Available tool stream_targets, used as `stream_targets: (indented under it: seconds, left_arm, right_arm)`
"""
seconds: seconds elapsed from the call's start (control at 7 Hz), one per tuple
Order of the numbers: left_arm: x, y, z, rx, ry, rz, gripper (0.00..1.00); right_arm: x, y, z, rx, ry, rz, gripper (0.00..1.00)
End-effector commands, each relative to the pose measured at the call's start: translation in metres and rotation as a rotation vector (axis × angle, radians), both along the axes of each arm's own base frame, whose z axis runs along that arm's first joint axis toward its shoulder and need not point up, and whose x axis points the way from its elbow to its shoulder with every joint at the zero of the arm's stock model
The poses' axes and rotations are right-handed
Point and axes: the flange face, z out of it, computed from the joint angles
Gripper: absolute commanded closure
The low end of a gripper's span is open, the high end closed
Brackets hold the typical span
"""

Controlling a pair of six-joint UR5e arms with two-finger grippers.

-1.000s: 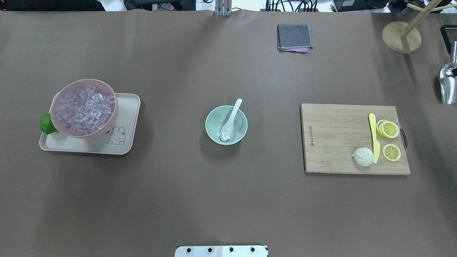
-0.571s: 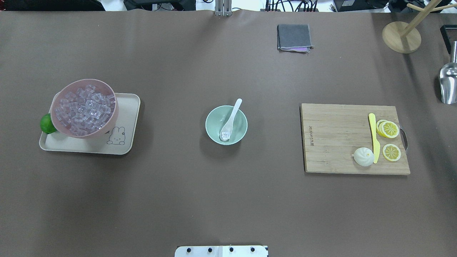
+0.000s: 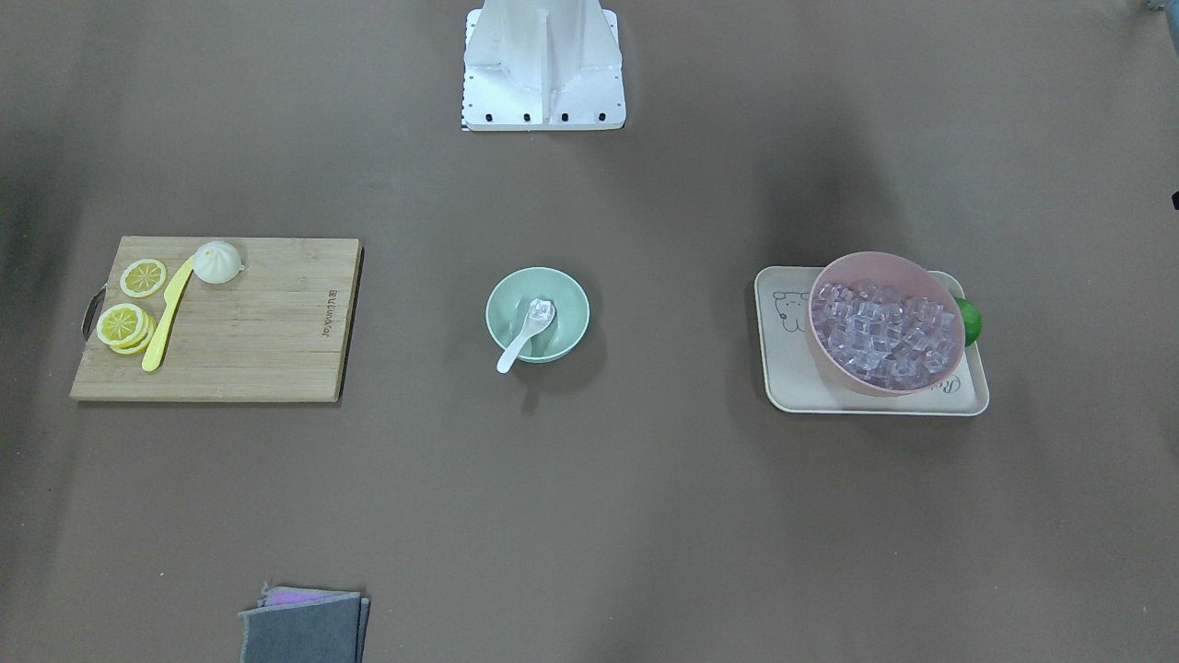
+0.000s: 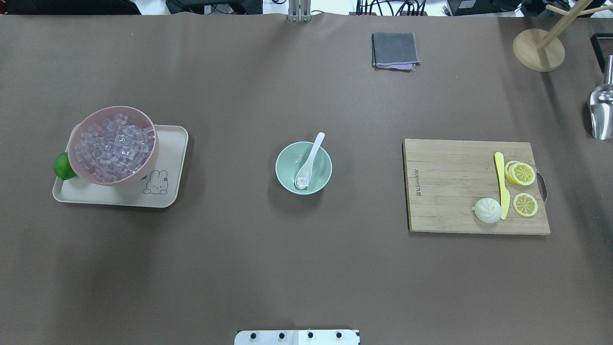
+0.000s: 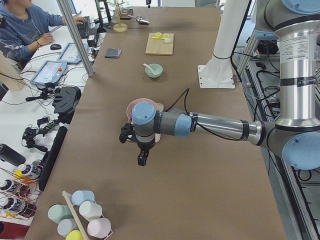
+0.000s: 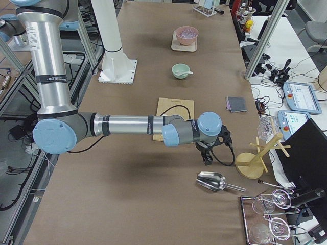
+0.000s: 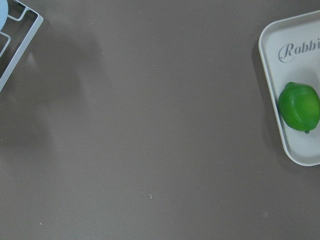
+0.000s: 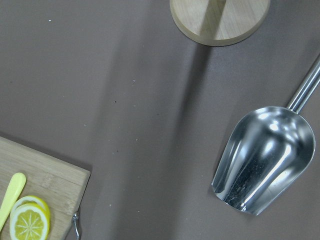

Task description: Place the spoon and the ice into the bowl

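The mint-green bowl (image 4: 282, 165) stands at the table's middle, also in the front-facing view (image 3: 571, 318). The white spoon (image 4: 313, 149) lies in it, its scoop down in the bowl and its handle over the far rim. One clear ice cube (image 4: 301, 181) sits in the spoon's scoop; it also shows in the front-facing view (image 3: 541, 311). My left gripper (image 5: 142, 158) hangs over the table's left end, beyond the tray. My right gripper (image 6: 208, 157) hangs over the right end near the metal scoop. I cannot tell whether either is open or shut.
A pink bowl (image 4: 114, 143) full of ice cubes stands on a beige tray (image 4: 167, 191) with a lime (image 4: 62, 166). A cutting board (image 4: 450, 191) holds a yellow knife (image 4: 501, 184), lemon slices and a bun. A metal scoop (image 4: 601, 112), wooden stand (image 4: 538, 49) and grey cloth (image 4: 394, 50) lie farther off.
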Motion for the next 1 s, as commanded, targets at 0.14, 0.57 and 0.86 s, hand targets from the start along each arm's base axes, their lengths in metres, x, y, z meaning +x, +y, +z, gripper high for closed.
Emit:
stream_targets:
  seconds: [0.14,0.57,0.86]
  left_arm:
    - [-0.001,-0.014,-0.011,-0.054,0.018,-0.005,0.02]
    - [-0.014,-0.012,-0.012,-0.039,0.04,-0.032,0.02]
    - [-0.014,-0.013,-0.012,-0.04,0.038,-0.034,0.02]
  right_arm:
    - [0.001,0.011,0.008,-0.013,-0.001,0.001,0.0]
    - [0.001,0.008,0.004,-0.008,0.003,0.003,0.0]
    - [0.001,0.006,0.002,-0.006,0.004,0.004,0.0]
